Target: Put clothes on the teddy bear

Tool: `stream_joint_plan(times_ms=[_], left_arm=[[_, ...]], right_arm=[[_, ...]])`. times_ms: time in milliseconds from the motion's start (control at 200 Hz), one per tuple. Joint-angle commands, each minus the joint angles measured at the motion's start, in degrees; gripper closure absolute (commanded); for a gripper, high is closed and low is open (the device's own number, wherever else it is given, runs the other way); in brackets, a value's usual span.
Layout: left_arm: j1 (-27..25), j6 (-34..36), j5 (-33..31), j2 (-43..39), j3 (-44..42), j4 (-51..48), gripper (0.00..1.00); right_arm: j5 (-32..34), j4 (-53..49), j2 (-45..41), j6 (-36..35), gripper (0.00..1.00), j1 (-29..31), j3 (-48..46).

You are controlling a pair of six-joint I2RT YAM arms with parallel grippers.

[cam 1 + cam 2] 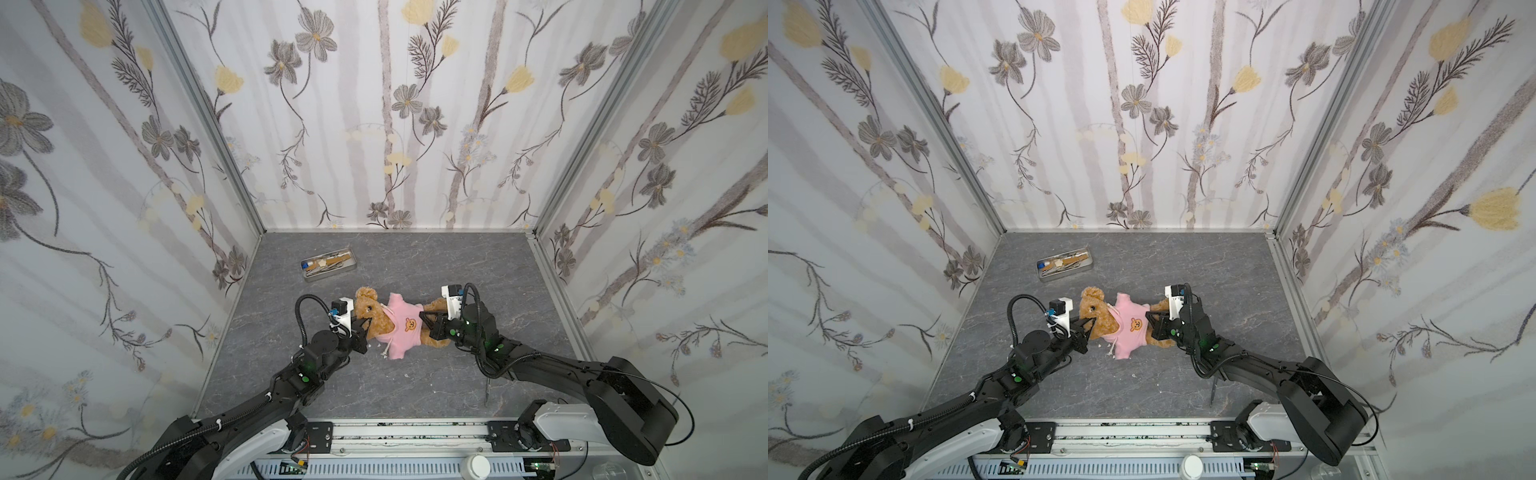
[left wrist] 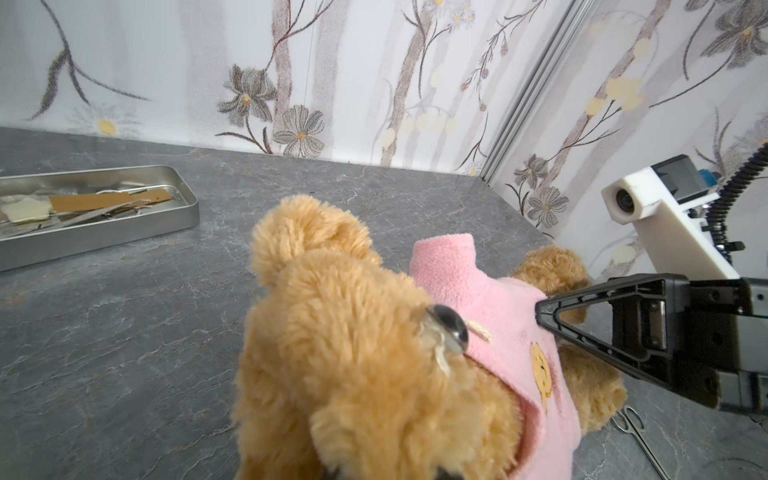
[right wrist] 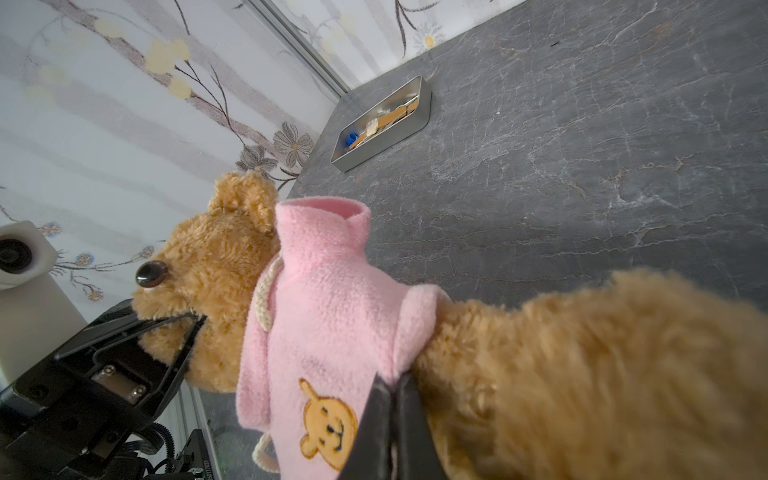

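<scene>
The teddy bear (image 1: 368, 309) (image 1: 1096, 309) is held up on its back above the grey table, head to the left. It wears a pink shirt (image 1: 405, 328) (image 1: 1129, 328) with an orange bear-face emblem. One empty sleeve (image 3: 328, 216) sticks up. My left gripper (image 1: 365, 326) (image 1: 1090, 326) is at the bear's muzzle. In the left wrist view fur hides most of its fingers, whose dark tips show apart. My right gripper (image 3: 388, 382) (image 1: 423, 319) is shut on the shirt's lower hem, beside the bear's legs (image 3: 582, 374).
A metal tin (image 1: 330, 264) (image 1: 1065, 264) with small tools stands behind the bear to the left. Thin metal forceps (image 1: 487, 390) (image 2: 636, 428) lie on the table under the right arm. Flowered walls close in the back and both sides.
</scene>
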Motion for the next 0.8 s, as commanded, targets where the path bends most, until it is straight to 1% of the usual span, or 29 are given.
stream_joint_plan(times_ms=[0, 95, 200, 260, 295, 375, 420, 545, 644, 674, 694, 794], left_arm=[[-0.09, -8.34, 0.05, 2.29, -0.52, 3.43, 0.54], [-0.13, -14.17, -0.6, 2.29, -2.01, 3.24, 0.39], [0.07, -21.31, -1.99, -0.31, -3.84, 1.87, 0.22], [0.25, -24.65, -3.08, -1.86, -3.05, -1.98, 0.13], [0.57, -26.36, -3.77, -2.44, -1.9, -5.54, 0.1], [1.43, -27.09, -3.29, -2.22, 1.97, -12.39, 0.03], [2.11, -27.57, -3.02, -1.04, 4.33, -16.26, 0.0], [5.19, -28.08, 0.02, 4.85, 9.94, -23.43, 0.0], [8.17, -29.04, 6.56, 10.36, 12.76, -23.66, 0.0], [8.42, -29.18, 8.43, 12.17, 13.73, -23.66, 0.0], [8.52, -29.26, 9.65, 13.29, 14.28, -23.69, 0.0], [8.54, -31.44, 14.19, 17.57, 15.71, -23.43, 0.0]], right_arm=[[4.54, 6.61, 2.15, -4.23, 1.0, 0.21, -0.48], [5.53, 8.38, 3.47, -8.23, 1.0, 0.29, -1.79], [4.65, 9.71, 4.73, -13.37, 1.0, 0.61, -2.58], [4.29, 10.74, 4.86, -15.96, 1.0, 1.04, -3.31], [4.31, 11.5, 4.73, -17.32, 1.0, 1.27, -3.87], [5.23, 13.23, 4.22, -20.28, 1.0, 2.25, -5.15], [5.79, 13.96, 3.93, -21.72, 1.0, 2.78, -5.77], [7.86, 16.4, 3.22, -24.7, 1.0, 4.52, -7.15], [10.09, 16.49, 2.7, -26.7, 1.0, 5.75, -7.27], [10.64, 16.23, 2.6, -27.13, 1.0, 5.82, -7.1], [11.07, 15.95, 2.53, -27.36, 1.0, 7.59, -7.02], [12.15, 16.04, 2.5, -28.0, 1.0, 8.54, -7.18]])
